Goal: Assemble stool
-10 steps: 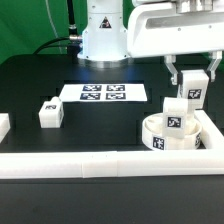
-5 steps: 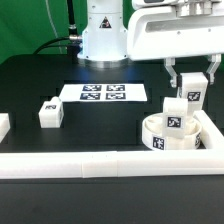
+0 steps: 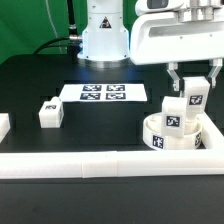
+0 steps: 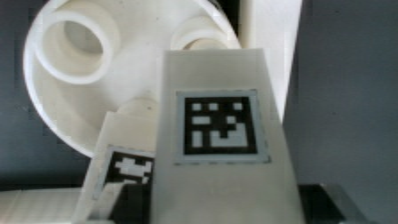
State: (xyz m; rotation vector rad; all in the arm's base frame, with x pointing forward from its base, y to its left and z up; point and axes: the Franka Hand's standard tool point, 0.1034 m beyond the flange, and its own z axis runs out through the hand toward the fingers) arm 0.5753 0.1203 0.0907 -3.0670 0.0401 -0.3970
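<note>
The stool's round white seat [image 3: 160, 138] lies at the exterior view's right, in the corner of the white rails. One tagged leg [image 3: 173, 122] stands on it. My gripper [image 3: 192, 86] is shut on a second tagged leg [image 3: 193, 101], held upright just above the seat's far right part. In the wrist view this held leg [image 4: 222, 120] fills the middle between my gripper [image 4: 222, 212] fingers, with the seat [image 4: 107, 90] and an open socket [image 4: 80, 50] beyond it and the standing leg [image 4: 130, 168] beside it. A third leg [image 3: 48, 112] lies on the table at the left.
The marker board [image 3: 103, 93] lies flat in front of the robot base [image 3: 105, 35]. A long white rail [image 3: 90, 163] runs along the front, another rail [image 3: 214, 133] along the right. A small white piece [image 3: 3, 125] shows at the left edge.
My gripper and the held leg have shifted slightly lower. The seat and the leg standing on it have shifted slightly; the leg at the left has not moved.
</note>
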